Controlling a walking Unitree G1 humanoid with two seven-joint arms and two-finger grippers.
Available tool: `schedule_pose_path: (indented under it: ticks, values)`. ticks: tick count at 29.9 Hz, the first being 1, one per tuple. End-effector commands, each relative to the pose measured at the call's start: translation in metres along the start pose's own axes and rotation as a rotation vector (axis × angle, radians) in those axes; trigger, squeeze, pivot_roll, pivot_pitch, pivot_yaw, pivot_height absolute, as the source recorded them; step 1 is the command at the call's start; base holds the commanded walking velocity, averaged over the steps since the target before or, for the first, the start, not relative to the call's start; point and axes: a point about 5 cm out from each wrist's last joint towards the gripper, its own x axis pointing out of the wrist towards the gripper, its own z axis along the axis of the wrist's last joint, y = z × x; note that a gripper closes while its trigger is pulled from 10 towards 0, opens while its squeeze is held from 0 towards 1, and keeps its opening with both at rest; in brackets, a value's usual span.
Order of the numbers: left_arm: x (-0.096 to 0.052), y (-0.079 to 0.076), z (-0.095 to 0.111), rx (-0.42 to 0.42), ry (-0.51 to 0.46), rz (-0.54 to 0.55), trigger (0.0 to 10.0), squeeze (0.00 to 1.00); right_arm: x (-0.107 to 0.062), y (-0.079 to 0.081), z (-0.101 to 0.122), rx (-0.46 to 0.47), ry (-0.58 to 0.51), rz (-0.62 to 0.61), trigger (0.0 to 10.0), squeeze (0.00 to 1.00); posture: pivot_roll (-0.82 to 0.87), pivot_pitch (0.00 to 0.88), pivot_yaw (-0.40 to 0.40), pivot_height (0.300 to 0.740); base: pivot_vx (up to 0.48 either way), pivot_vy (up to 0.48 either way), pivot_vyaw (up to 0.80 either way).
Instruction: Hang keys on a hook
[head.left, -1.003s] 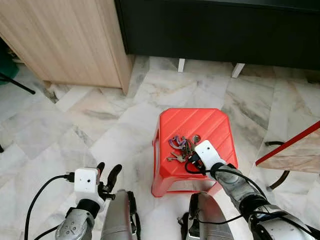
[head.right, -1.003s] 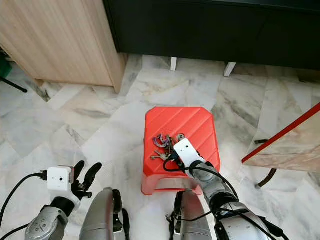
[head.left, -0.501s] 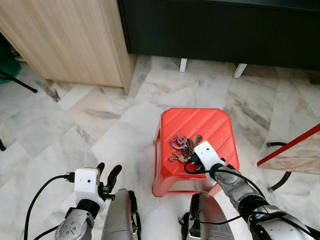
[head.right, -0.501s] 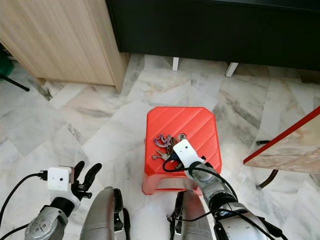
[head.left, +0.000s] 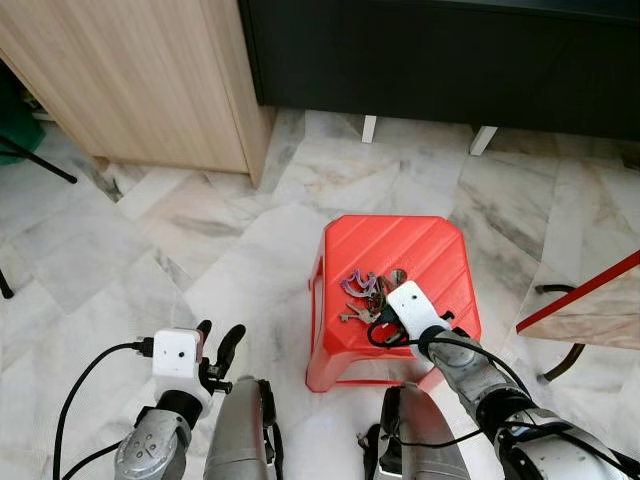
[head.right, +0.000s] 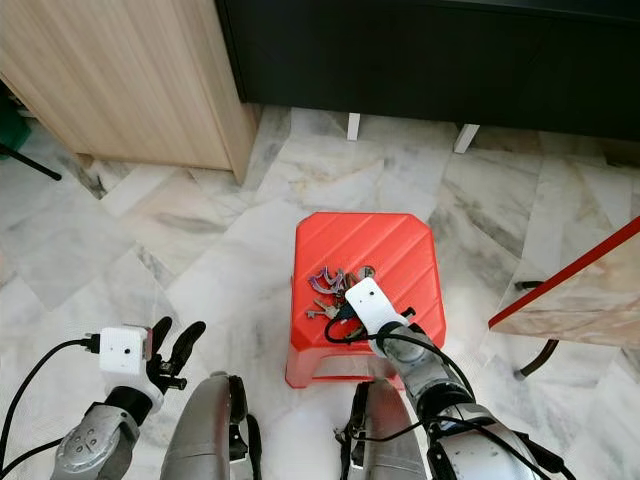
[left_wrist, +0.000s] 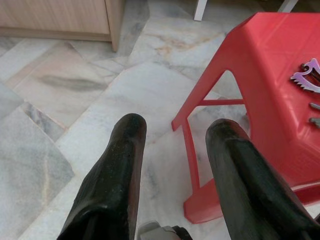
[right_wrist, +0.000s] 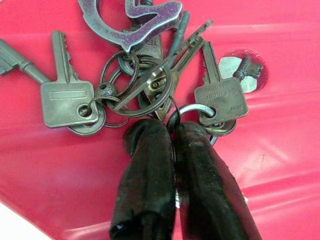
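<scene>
Keys (right_wrist: 150, 80) piled on ridged red plastic stool (head.left: 420, 250), marble floor (head.left: 200, 250) underneath.
Right gripper (right_wrist: 172, 132) fingers pinched on a metal key ring; left gripper (left_wrist: 172, 130) hangs spread apart.

1 red plastic stool (head.left: 390, 250) stands on the marble floor. On it lies 1 bunch of keys (right_wrist: 150, 85): at least 5 keys can be counted in the right wrist view, strung on several interlinked rings too tangled to count, plus 1 purple curved fob (right_wrist: 132, 20). 2 grippers are in view: the left gripper (head.left: 217, 345) and the right gripper (right_wrist: 172, 132), each with 2 black fingers.
</scene>
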Motion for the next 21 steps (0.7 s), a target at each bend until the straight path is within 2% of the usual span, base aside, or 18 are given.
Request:
schedule_pose_path:
  ticks: [1, 5, 11, 17, 21]
  values:
    - [-0.005, 0.003, -0.009, 0.016, 0.036, 0.011, 10.0, 0.00, -0.003, -0.002, -0.014, 0.028, 0.060, -0.018, 0.0, 0.00, 0.12, 0.307, -0.029, 0.626, 0.000, 0.000, 0.00]
    - [-0.001, 0.003, -0.009, 0.018, 0.033, 0.010, 10.0, 0.00, -0.003, -0.004, -0.012, 0.061, 0.050, -0.031, 0.0, 0.00, 0.12, 0.292, -0.031, 0.626, 0.000, 0.000, 0.00]
    - [0.012, 0.003, -0.011, 0.014, 0.025, 0.009, 10.0, 0.00, -0.001, -0.008, -0.003, 0.103, 0.029, -0.044, 0.0, 0.00, 0.10, 0.234, -0.040, 0.626, 0.000, 0.000, 0.00]
    - [0.023, 0.002, -0.011, 0.010, 0.013, 0.007, 10.0, 0.00, 0.002, -0.007, 0.008, 0.172, -0.010, -0.030, 0.0, 0.00, 0.08, 0.191, -0.046, 0.626, 0.000, 0.000, 0.00]
    - [0.033, 0.001, -0.011, 0.012, 0.003, 0.002, 10.0, 0.00, 0.003, -0.005, 0.015, 0.186, -0.038, -0.001, 0.0, 0.00, 0.06, 0.155, -0.044, 0.626, 0.000, 0.000, 0.00]
